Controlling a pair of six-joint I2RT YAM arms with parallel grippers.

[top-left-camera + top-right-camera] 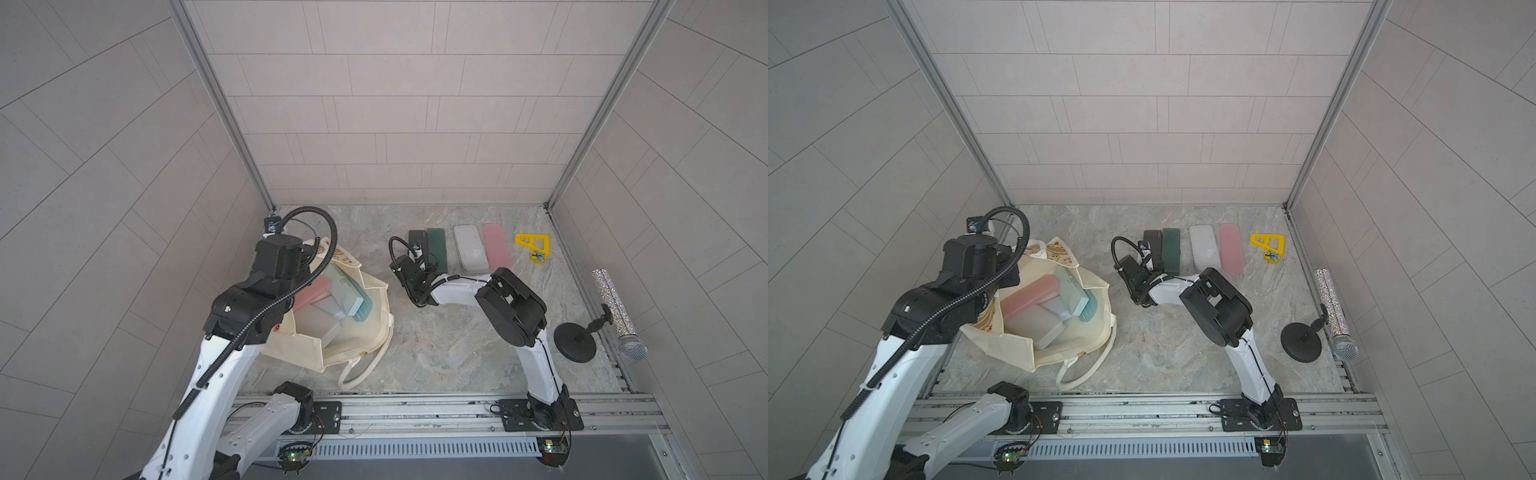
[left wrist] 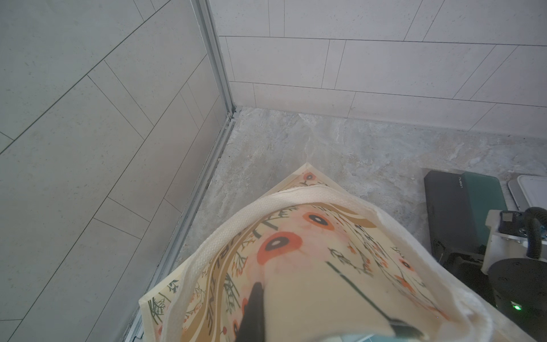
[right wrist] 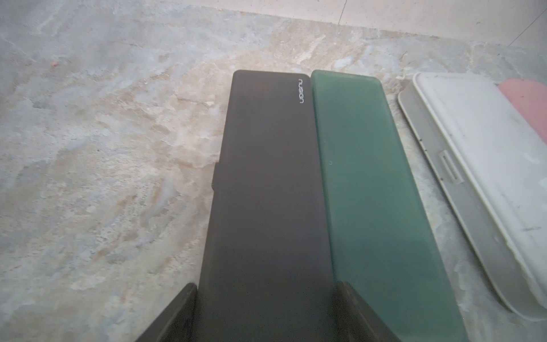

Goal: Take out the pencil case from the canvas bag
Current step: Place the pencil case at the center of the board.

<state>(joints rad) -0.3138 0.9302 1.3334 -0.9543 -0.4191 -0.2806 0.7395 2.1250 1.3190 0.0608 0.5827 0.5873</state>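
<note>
From where I stand, the step in hand looks like the set-down. The black pencil case [image 3: 266,192] lies flat on the worktop [image 1: 436,345], out of the canvas bag [image 1: 303,347]. It sits at the left end of the far row, its long side touching the green case [image 3: 370,192], with a white case [image 1: 469,249] and a pink case [image 1: 496,245] further right.

To finish well, I'd spread the right jaws only a little. One finger sits right at the seam with the green case, so a wide opening would shove that neighbour. Then I'd lift straight up before drawing back toward the near side, so the case isn't dragged out of line.

The left side should hold its pinch, I reckon. It props the bag's mouth open over the cases inside: a pink one [image 1: 1030,299], a teal one [image 1: 1077,299] and a frosted one [image 1: 1038,328].

As for pose, the right arm [image 1: 453,291] reaches low and flat from its near base toward the far row. Its jaws straddle the near end of the black case, and its fingers [image 3: 177,314] press the two long edges (a grip, as far as I can judge).

The left arm [image 1: 245,307] arches high over the bag at the left of the worktop, wrist bent down. Its jaws are clenched on the bag's flowered rim, the fabric nipped between dark fingers [image 2: 254,308].
</note>
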